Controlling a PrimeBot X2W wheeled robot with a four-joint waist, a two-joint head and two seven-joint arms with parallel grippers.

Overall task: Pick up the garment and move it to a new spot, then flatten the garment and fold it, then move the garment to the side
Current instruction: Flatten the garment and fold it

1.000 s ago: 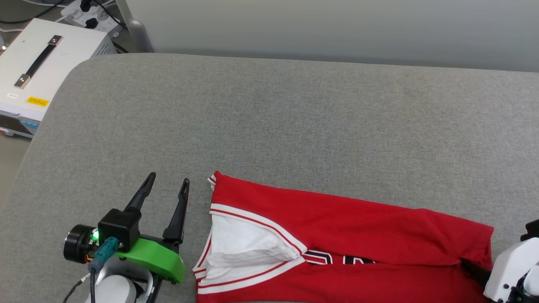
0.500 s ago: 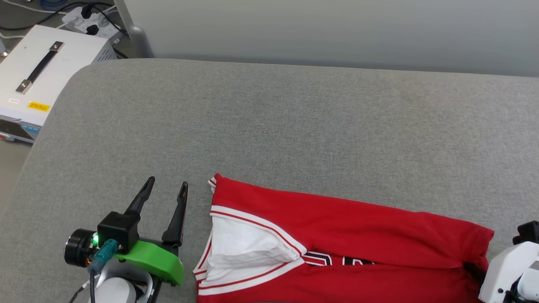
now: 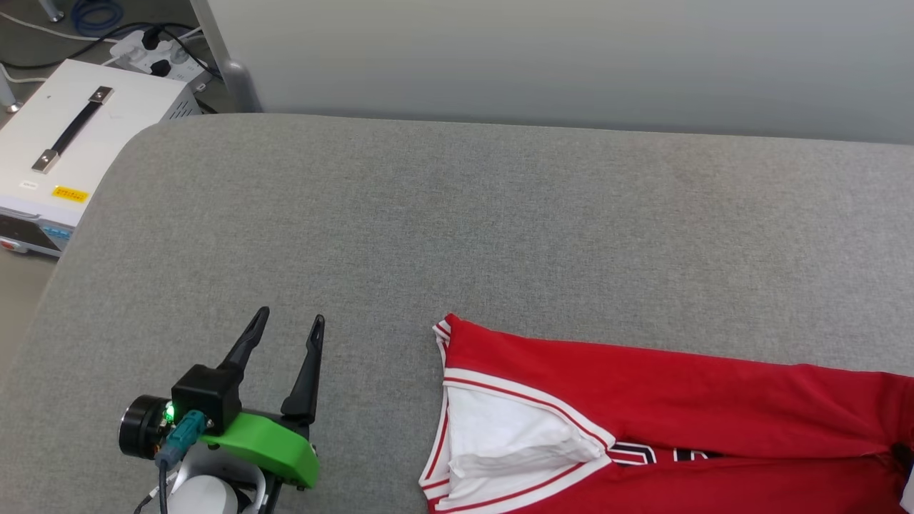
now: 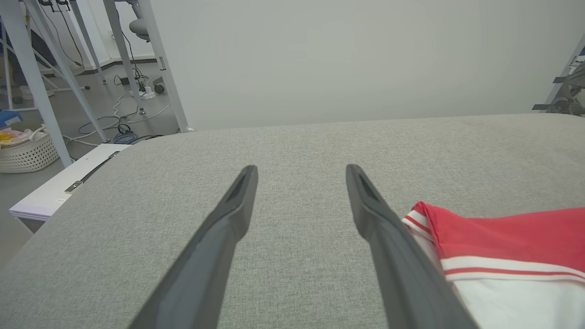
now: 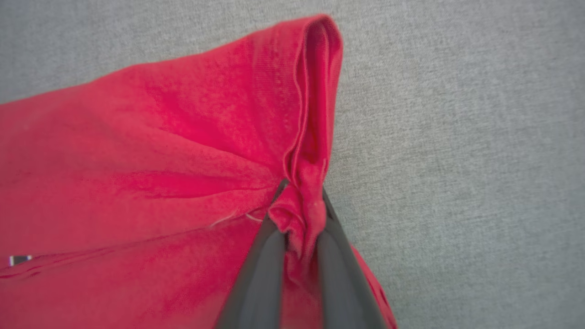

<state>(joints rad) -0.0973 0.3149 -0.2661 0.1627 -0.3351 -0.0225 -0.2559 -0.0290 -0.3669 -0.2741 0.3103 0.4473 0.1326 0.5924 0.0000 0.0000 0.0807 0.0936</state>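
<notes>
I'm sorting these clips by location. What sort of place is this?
Probably a robotics lab or workshop, not a home: a white instrument box and power strip sit beside the grey padded table, with loose cables and bare metal frame legs nearby.

The garment point(image 3: 714, 407) is seen folded lengthwise at the lower right of a grey fabric surface point(image 3: 457, 214), with a white neck opening edged in striped trim at its left end and a strip of black lettering exposed along the fold. The left gripper point(image 3: 291, 315) is held at the lower left, apart from the garment, its dark fingers spread. Beyond the surface's far left corner, a white box point(image 3: 78, 135) with a black handle is seen.
</notes>
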